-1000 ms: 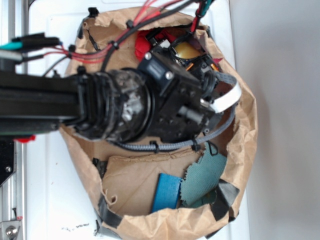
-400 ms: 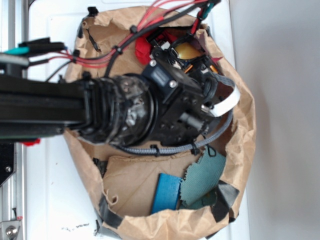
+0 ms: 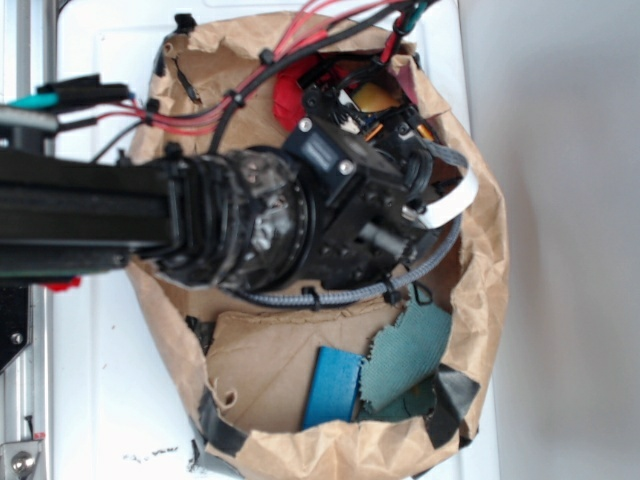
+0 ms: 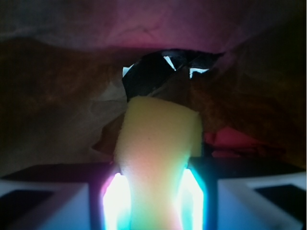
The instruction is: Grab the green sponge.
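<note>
The tool (image 4: pixel 153 201) is seen pinching the green sponge (image 4: pixel 158 158) in the wrist view: yellow foam is squeezed narrow between the two fingers (image 4: pixel 48 201) at the bottom and widens above them. The green face is not shown. Behind the sponge, crumpled brown paper and a red thing (image 4: pixel 235 141) at right are seen in dim light.

In the exterior view the black arm (image 3: pixel 250 220) is reached from the left into a brown paper bag (image 3: pixel 485 250) lying on the white worktop (image 3: pixel 100 390). The tool itself is hidden by the wrist; only a yellow patch of sponge (image 3: pixel 375 97) is seen at the far part of the bag, beside a red item (image 3: pixel 285 95). A teal cloth (image 3: pixel 405 355) and a blue piece (image 3: pixel 330 385) are lying at the near end of the bag, well apart from the sponge.
</note>
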Robot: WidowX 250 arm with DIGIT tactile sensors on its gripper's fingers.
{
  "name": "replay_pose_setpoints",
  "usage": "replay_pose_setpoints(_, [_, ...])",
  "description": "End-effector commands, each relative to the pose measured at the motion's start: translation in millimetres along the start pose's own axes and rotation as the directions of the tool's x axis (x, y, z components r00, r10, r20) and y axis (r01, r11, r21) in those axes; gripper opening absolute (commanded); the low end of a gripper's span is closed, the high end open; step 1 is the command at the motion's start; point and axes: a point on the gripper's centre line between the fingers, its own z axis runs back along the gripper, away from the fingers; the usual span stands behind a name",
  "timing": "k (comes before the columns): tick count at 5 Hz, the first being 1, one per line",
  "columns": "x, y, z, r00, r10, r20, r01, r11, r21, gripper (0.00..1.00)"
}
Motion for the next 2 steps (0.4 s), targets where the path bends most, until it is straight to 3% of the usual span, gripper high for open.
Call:
replay_pose_setpoints(1, [8.7, 4.9, 6.3, 1.000, 0.025, 0.018, -0.025, 1.000, -0.013, 0.00])
replay_pose_setpoints(2, [7.9, 5.1, 7.3, 1.000, 0.020, 0.015, -0.020, 1.000, -0.011, 0.00])
